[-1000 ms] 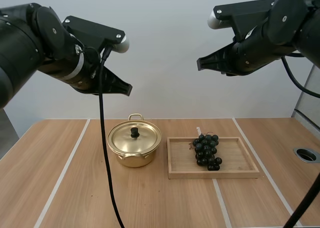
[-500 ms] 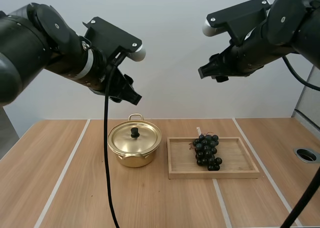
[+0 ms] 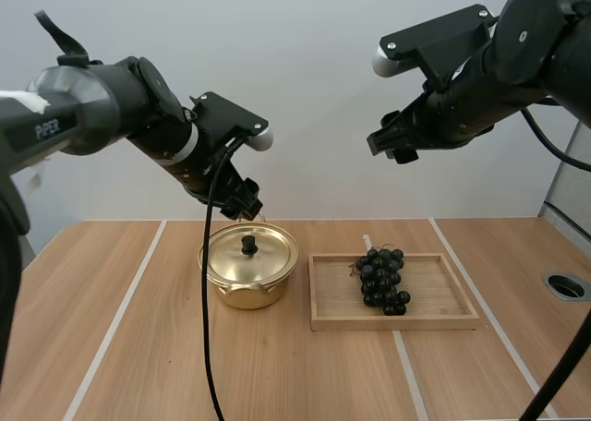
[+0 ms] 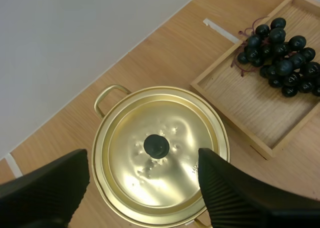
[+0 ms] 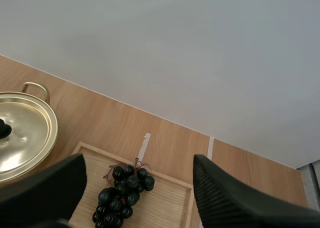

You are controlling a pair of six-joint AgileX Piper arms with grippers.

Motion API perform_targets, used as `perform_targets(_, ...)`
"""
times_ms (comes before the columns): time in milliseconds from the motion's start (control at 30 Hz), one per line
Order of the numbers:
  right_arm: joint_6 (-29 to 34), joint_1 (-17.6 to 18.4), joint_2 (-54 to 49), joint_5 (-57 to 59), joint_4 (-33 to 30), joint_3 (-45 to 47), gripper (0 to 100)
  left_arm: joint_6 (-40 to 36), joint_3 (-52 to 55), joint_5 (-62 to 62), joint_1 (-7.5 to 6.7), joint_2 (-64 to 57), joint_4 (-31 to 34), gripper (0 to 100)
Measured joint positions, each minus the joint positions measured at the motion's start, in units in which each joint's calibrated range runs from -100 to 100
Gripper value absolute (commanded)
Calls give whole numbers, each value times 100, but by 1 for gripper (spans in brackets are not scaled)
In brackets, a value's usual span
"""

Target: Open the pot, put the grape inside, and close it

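A golden pot stands on the table with its lid on, the black knob upright. To its right a bunch of dark grapes lies in a wooden tray. My left gripper hangs just above the pot's far rim. In the left wrist view its fingers stand wide apart, open, either side of the lid and knob. My right gripper is high above the tray. It is open and empty, looking down on the grapes.
White tape lines run across the wooden table. A round metal hole sits near the right edge. The tray lies close beside the pot, with bare wood in front of both.
Both grippers have gone from shut to open. My left arm has swung down and right, to just over the pot. My right arm has barely shifted.
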Motion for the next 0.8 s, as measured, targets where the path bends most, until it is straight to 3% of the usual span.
perform_targets(233,0,0,243,247,0,0,100,82,0,-262,-28,688,-10,100)
perform_targets(533,10,0,434,312,0,0,100,-37,-169,-844,-445,1266,109,100)
perform_targets(800,10,0,434,442,0,0,100,-624,-906,-552,-469,1961,513,100)
